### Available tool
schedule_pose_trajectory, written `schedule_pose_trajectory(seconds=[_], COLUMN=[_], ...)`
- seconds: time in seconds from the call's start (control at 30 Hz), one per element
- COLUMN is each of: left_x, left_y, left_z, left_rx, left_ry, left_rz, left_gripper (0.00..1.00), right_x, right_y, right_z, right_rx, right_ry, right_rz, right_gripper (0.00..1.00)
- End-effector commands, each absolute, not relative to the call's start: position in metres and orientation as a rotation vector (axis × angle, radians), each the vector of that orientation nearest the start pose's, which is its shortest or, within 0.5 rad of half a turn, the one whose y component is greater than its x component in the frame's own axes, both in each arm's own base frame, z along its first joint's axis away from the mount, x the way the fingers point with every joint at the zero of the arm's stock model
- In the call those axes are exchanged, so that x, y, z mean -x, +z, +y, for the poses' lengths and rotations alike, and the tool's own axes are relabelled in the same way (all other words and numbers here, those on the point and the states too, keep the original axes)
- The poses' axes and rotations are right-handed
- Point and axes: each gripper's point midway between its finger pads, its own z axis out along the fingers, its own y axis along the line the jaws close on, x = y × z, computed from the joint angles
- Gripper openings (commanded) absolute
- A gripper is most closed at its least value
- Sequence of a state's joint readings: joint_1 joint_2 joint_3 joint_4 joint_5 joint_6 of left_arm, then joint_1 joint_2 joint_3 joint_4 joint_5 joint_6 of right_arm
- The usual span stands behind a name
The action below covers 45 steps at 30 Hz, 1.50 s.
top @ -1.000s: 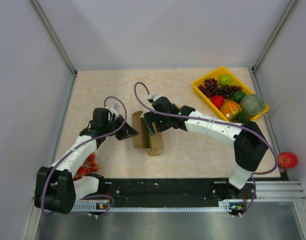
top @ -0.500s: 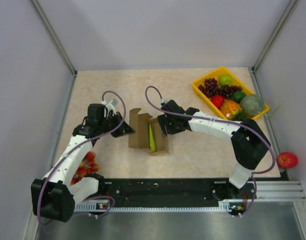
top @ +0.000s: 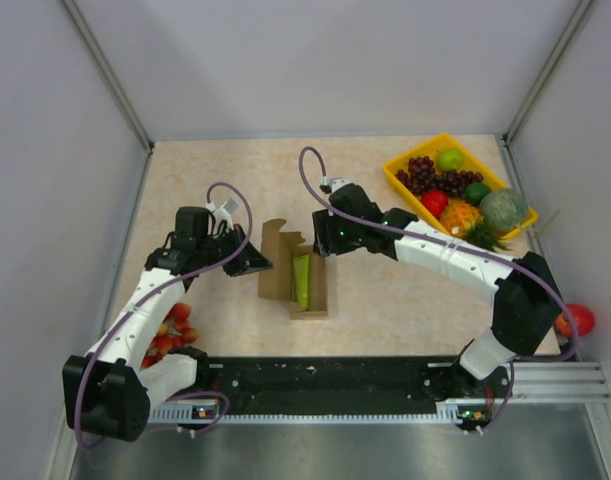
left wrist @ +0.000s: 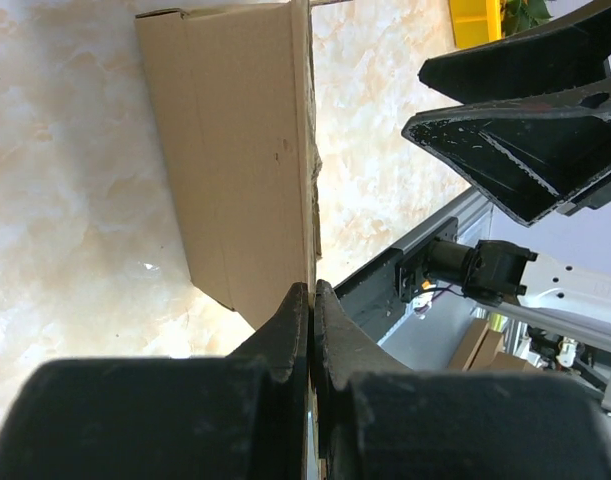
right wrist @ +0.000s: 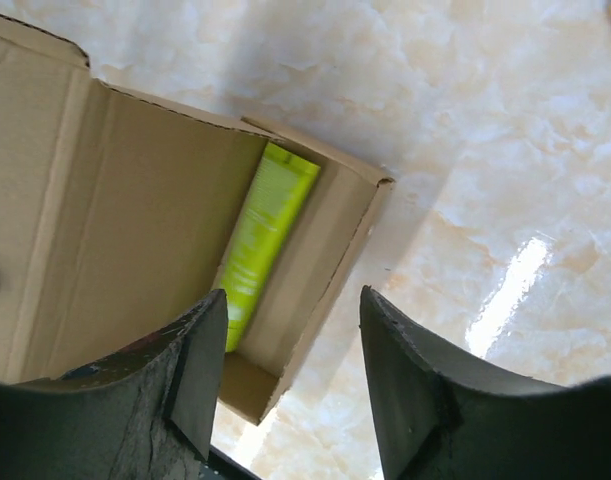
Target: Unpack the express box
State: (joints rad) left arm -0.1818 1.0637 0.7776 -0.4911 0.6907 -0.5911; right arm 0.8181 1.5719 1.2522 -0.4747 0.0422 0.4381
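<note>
L pincer clamped on express box lid edge; R pincer apart above far rim.

The box lies open on the bench, about midway between the two arms, with a tube inside it. The left gripper is at the box's left flap; the right gripper hangs over its far right corner. A tray of fruit sits at the far right corner of the bench.
</note>
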Motion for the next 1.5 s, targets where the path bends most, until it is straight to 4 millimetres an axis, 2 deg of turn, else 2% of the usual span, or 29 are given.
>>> schedule_pose_trajectory(seconds=[0.0,0.2,0.4,0.67,0.9,1.03,1.2,1.27,1.47], left_x=[-0.24,-0.24,-0.239,-0.236,-0.233,-0.232,-0.232,-0.232,-0.233], left_y=[0.191,0.198,0.199,0.183,0.157,0.15,0.152,0.152,0.154], left_z=[-0.18,-0.183,-0.183,-0.179,-0.165,-0.162,-0.162,-0.162,-0.16], left_rx=[0.161,0.171,0.183,0.225,0.332,0.379,0.422,0.433,0.426], left_ry=[-1.252,-1.291,-1.294,-1.268,-1.131,-1.109,-1.132,-1.133,-1.114], left_rz=[2.371,2.34,2.331,2.36,2.445,2.453,2.416,2.414,2.406], left_gripper=[0.0,0.0,0.0,0.0,0.0,0.0,0.0,0.0,0.0], right_x=[-0.275,-0.263,-0.26,-0.244,-0.238,-0.234,-0.233,-0.232,-0.241], right_y=[0.185,0.168,0.133,0.099,0.077,0.064,0.052,0.046,0.044], right_z=[0.335,0.346,0.353,0.363,0.365,0.364,0.364,0.361,0.351], right_rx=[0.447,0.469,0.46,0.51,0.532,0.553,0.564,0.575,0.606], right_ry=[0.695,0.734,0.72,0.764,0.763,0.721,0.682,0.636,0.433], right_rz=[2.311,2.35,2.45,2.563,2.634,2.659,2.682,2.7,2.653], right_gripper=[0.52,0.46,0.41,0.39,0.44,0.47,0.47,0.47,0.47])
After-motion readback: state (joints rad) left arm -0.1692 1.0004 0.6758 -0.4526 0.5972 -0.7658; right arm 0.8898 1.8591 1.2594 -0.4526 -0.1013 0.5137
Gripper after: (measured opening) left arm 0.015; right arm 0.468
